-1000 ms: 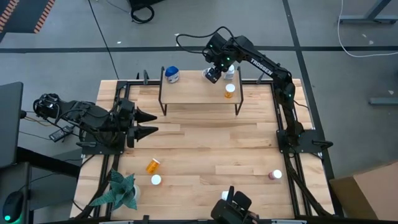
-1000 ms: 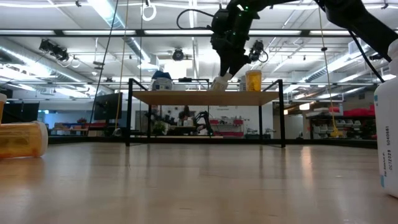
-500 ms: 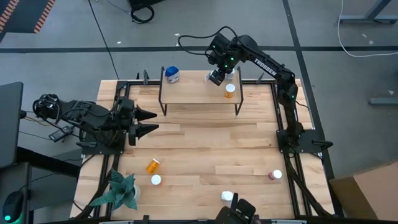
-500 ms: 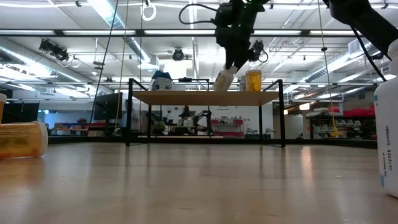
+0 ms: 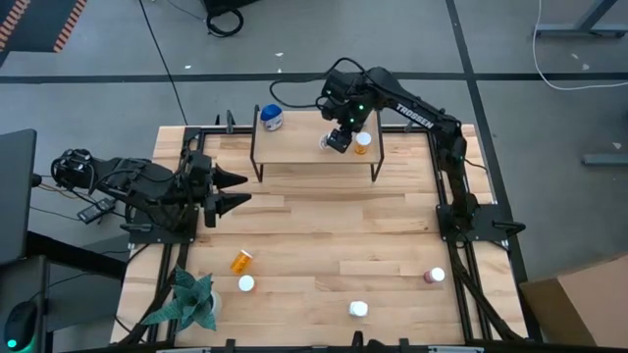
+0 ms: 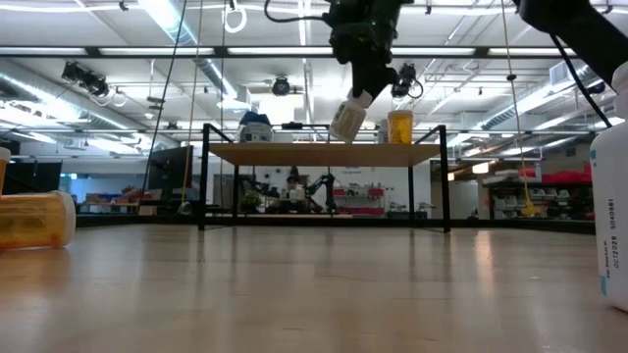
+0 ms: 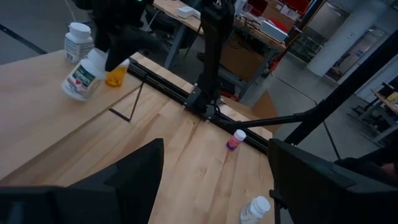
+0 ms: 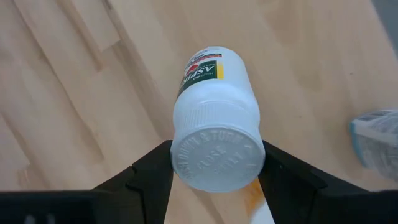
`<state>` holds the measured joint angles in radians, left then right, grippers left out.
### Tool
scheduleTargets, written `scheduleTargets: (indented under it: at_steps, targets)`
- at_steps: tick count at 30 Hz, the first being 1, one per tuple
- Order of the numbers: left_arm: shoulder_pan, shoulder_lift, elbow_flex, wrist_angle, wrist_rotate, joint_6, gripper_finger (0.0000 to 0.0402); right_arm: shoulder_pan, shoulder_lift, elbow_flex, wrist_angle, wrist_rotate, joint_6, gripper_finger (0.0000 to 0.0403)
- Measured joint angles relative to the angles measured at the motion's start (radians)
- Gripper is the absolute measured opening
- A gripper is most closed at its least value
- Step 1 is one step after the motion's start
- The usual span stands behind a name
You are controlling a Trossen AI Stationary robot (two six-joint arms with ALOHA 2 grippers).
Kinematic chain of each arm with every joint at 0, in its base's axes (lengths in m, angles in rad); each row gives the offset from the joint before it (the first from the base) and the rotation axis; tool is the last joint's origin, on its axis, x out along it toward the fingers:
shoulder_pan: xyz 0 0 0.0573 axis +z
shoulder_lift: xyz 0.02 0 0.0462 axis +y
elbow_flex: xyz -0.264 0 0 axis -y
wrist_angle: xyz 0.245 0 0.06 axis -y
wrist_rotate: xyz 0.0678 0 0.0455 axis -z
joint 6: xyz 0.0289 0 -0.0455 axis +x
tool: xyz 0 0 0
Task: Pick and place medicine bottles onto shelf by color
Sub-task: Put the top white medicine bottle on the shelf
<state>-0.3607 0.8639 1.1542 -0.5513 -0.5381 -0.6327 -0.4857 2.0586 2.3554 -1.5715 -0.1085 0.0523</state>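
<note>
I take the shelf as my landmark. My right gripper hangs just above its top board, its jaws pinching a white bottle by the cap end, so the body tips down and away toward the board; in the low view that bottle hangs tilted and clear of the wood, which I read as mid-carry toward a spot for whites. An orange bottle stands upright on the shelf just beside it, and a blue-lidded bottle sits at the opposite end, so the colours seem to be kept apart along the board. My left gripper waits off the shelf's near left corner, its jaws spread and holding nothing. Well in front of the shelf the rest remain on the table: an orange one lying down, a white cap near it, another white one and a dark red one. I count eight; a white bottle stands behind the right arm, and the carried bottle's label is only partly legible.
</note>
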Motion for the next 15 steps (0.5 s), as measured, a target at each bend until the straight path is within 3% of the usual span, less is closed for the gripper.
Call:
scheduleTargets:
  at_steps: [7, 15]
  targets:
    - [0.000, 0.000, 0.000, 0.000, -0.012, 0.009, 0.0291, 0.014, 0.000, 0.000, 0.000, 0.000, 0.039, 0.0216]
    - [0.126, 0.071, 0.001, -0.040, -0.236, 0.252, 0.0291, 0.048, -0.024, 0.000, 0.000, -0.076, 0.088, 0.0216]
